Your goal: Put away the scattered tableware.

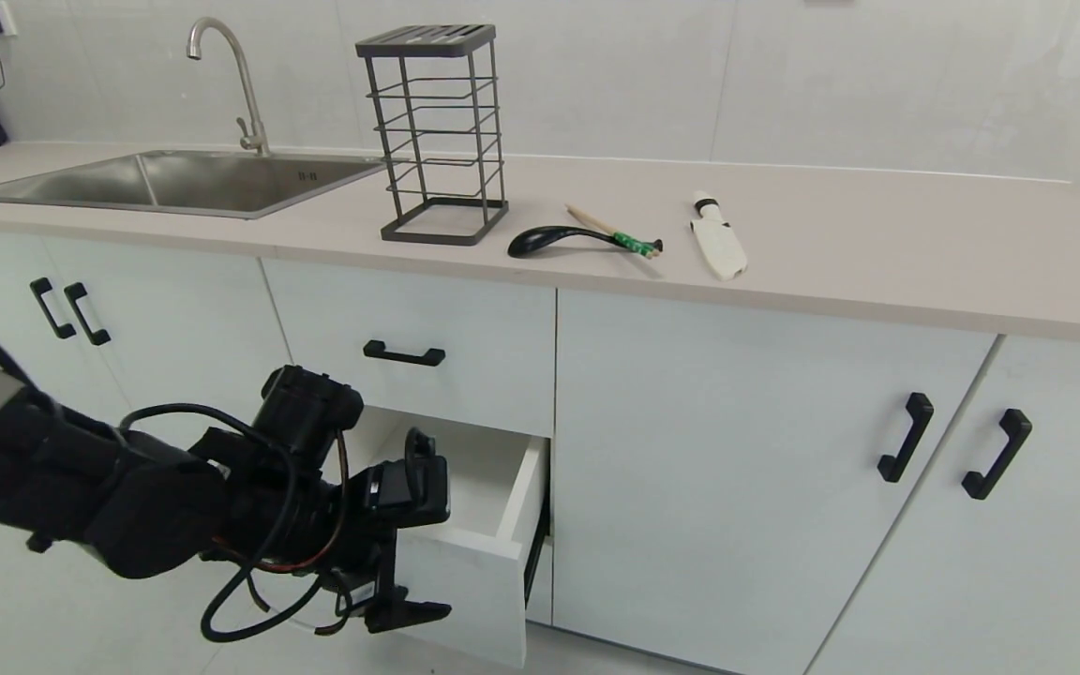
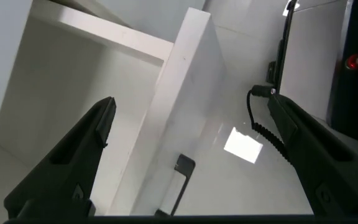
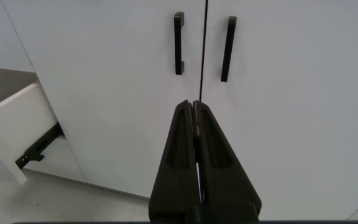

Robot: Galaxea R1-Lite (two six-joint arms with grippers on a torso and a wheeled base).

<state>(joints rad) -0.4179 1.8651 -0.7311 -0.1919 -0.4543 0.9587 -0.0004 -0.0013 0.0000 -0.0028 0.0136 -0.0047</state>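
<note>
Beige countertop (image 1: 877,244): black plastic spoon (image 1: 549,239) lay handle-right, well above my wide-open left gripper (image 1: 413,534) straddling the white drawer front (image 1: 465,572).

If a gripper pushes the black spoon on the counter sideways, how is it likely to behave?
The black spoon looks glossy, so it is probably slippery. Its rounded bowl rests on the counter, so it may pivot rather than slide straight. Its handle seems to touch the chopsticks, which would likely shift too.
</note>
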